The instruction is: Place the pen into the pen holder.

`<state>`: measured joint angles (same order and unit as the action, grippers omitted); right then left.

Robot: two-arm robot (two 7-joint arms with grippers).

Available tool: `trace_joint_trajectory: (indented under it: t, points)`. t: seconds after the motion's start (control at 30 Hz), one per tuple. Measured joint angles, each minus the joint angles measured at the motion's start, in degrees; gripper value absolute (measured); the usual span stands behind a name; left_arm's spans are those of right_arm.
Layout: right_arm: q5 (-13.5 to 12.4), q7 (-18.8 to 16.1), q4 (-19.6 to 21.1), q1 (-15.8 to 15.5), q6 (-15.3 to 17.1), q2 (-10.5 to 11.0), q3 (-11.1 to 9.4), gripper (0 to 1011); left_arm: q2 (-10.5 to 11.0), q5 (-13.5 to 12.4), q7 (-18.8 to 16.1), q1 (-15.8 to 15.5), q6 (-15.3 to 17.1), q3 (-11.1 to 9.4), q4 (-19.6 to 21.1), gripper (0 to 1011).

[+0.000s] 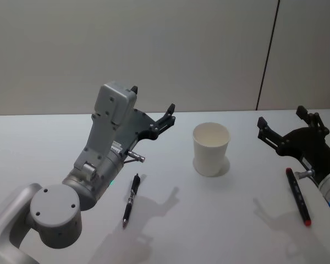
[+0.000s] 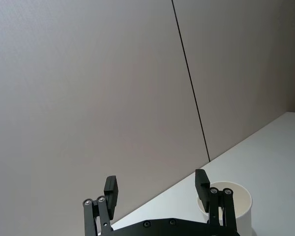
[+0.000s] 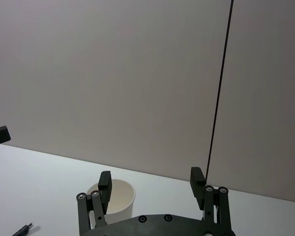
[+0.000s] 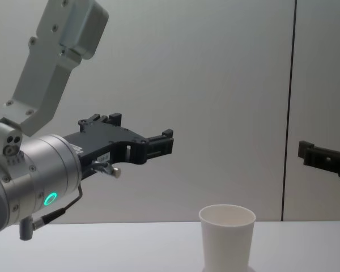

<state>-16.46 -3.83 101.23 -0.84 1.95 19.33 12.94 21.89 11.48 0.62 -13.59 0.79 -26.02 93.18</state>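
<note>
A white table [image 1: 49, 137] before a grey wall [image 1: 154, 44] is seen. A black pen [image 1: 131, 199] lies pointing away beneath the spread, empty left gripper [image 1: 152, 100], a red pen [image 1: 298, 196] by the spread right gripper [image 1: 281, 116], the pen holder [image 1: 211, 148] between.

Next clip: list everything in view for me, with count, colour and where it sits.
pen holder: 1, white paper cup, upright mid-table between the two pens.
black pen: 1, black, lying flat on the table, left of the cup.
red and black pen: 1, lying flat on the table, right of the cup.
table: 1, white, under everything.
wall: 1, grey, behind the table.
seam: 1, dark vertical line in the wall, right side.
left pincer: 1, black, open, raised above the table left of the cup.
right pincer: 1, black, open, raised at the right.
</note>
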Motion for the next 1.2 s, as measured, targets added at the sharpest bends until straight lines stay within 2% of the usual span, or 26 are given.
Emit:
trace_joint_trajectory:
  t: [1.2]
  points:
    - [0.0,0.0,0.0,0.0,0.0,0.0,0.0,1002,0.0,0.0,0.0,0.0,0.0,0.0,0.0,1004]
